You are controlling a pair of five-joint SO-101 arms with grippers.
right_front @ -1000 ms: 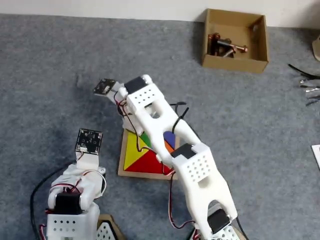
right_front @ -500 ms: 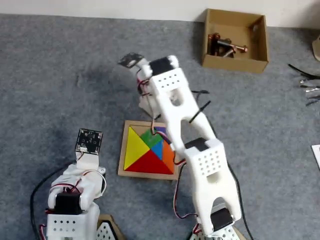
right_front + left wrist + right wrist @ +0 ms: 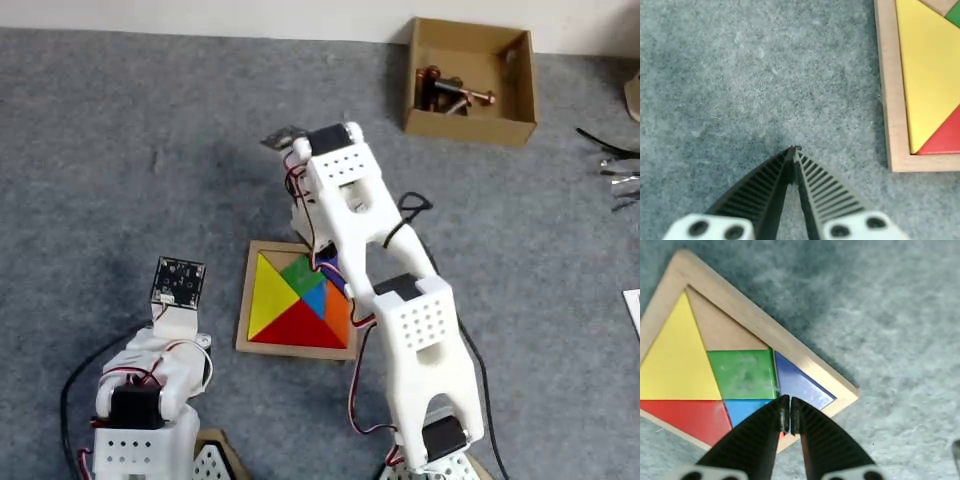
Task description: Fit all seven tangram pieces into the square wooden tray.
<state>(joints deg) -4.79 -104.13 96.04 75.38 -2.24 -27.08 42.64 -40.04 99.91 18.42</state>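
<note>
The square wooden tray [image 3: 243, 322] lies on the grey carpet between the two arms. It holds a yellow triangle [image 3: 268, 300], a red triangle [image 3: 300, 328], a green square [image 3: 300, 275], a light blue piece [image 3: 315, 298] and an orange piece [image 3: 338, 312]. In the right wrist view my right gripper [image 3: 786, 404] is shut and empty above the tray [image 3: 790, 351], over the seam between the green square [image 3: 742, 374] and a dark blue piece [image 3: 800, 385]. A wood-coloured triangle [image 3: 725, 332] lies beside the yellow one [image 3: 675, 365]. My left gripper [image 3: 792, 150] is shut over bare carpet beside the tray's corner [image 3: 892, 125].
A cardboard box [image 3: 468, 115] with metal parts stands at the back right. Cables [image 3: 612, 160] lie at the right edge. Open carpet stretches left of and behind the tray.
The right arm swung from the tray's left rear toward the back right, uncovering the tray, then settled slightly nearer. The left arm kept still.
</note>
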